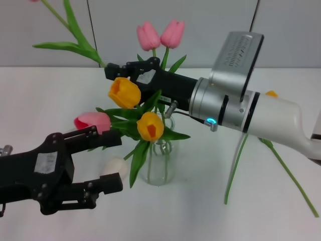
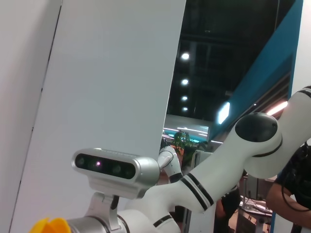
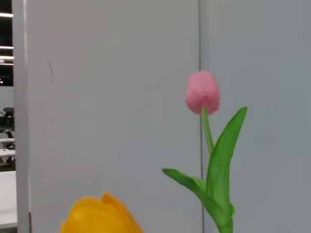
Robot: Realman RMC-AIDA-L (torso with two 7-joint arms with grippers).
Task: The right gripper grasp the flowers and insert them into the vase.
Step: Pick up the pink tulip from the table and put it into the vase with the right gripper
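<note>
While the right tool point(image 1: 113, 70) reaches across the middle of the head view from the right, its long jaws point leftward and end at the base of a leafy green stem point(image 1: 75, 32) rising up and to the left. The jaws appear clamped together on that stem, the flower now in hand; its head lies outside the head view. In the right wrist view a pink tulip point(image 3: 202, 92) stands upright on its stem with pointed leaves, which I judge to be the held flower.

The step in hand is judged to be the carrying of a grasped flower toward the vase point(image 1: 159, 163), insertion not yet made. The held stem is high and to the left of the vase mouth. The next move calls for bringing the stem's lower end over the opening and lowering it between the stems already there.

The vase is a clear glass cylinder standing upright on the white surface point(image 1: 45, 95), near centre. It already holds two orange tulips point(image 1: 150, 125), two pink tulips point(image 1: 160, 34) at the back, and green leaves. More stems point(image 1: 235, 168) lie loose on the surface to the right.

The left tool point(image 1: 108, 160) sits low at the left, jaws apart, near a reddish-pink bud point(image 1: 93, 120) and a pale bud point(image 1: 114, 166); it holds nothing.
</note>
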